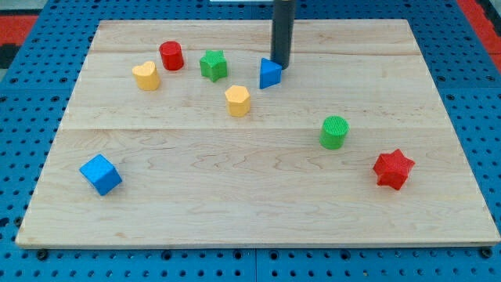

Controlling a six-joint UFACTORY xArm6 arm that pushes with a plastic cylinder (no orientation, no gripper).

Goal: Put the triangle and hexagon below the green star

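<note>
My tip (pixel 281 67) touches the blue triangle (pixel 269 74), right of the green star (pixel 213 65). The yellow hexagon (pixel 237 100) already sits below-right of the star. There are no jaws.

We see our tip (pixel 281 66) touching the blue triangle (pixel 269 74) on its right side, near the top of the wooden board (pixel 258 211). Just left of the triangle stands the green star (pixel 213 65), with a small gap between them. The yellow hexagon (pixel 238 100) sits below that gap, so the way down and left is partly blocked. Farther left, the red cylinder (pixel 171 56) and the yellow heart (pixel 145 76) crowd the top left. We have wide open room across the middle. The green cylinder (pixel 334 131) and red star (pixel 393 168) stand at the right, and the blue cube (pixel 100 174) at the lower left.
</note>
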